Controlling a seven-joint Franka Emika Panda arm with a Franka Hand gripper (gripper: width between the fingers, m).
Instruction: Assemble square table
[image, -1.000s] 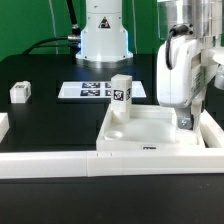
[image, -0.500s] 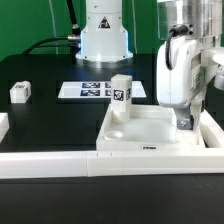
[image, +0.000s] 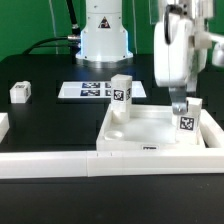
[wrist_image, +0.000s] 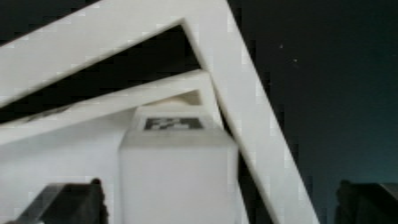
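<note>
The white square table top (image: 150, 128) lies flat against the white rails. One white block leg (image: 121, 97) stands upright in its far corner on the exterior view's left. A second tagged leg (image: 186, 118) stands upright in the corner on the exterior view's right. My gripper (image: 179, 100) hangs just above this second leg, open and holding nothing. In the wrist view the leg (wrist_image: 175, 165) stands between my spread fingers (wrist_image: 68, 205) with a gap on each side, and the top's rim (wrist_image: 249, 90) runs beside it. A third leg (image: 20, 92) lies loose on the exterior view's left.
The marker board (image: 95, 90) lies behind the top, in front of the arm's base (image: 104, 40). A long white rail (image: 100, 162) runs along the front and another rail (image: 214, 130) along the exterior view's right. A white piece (image: 3, 126) shows at the left edge.
My gripper has let go of the second leg and risen. The leg, hidden behind the fingers before, now stands free in the corner.
</note>
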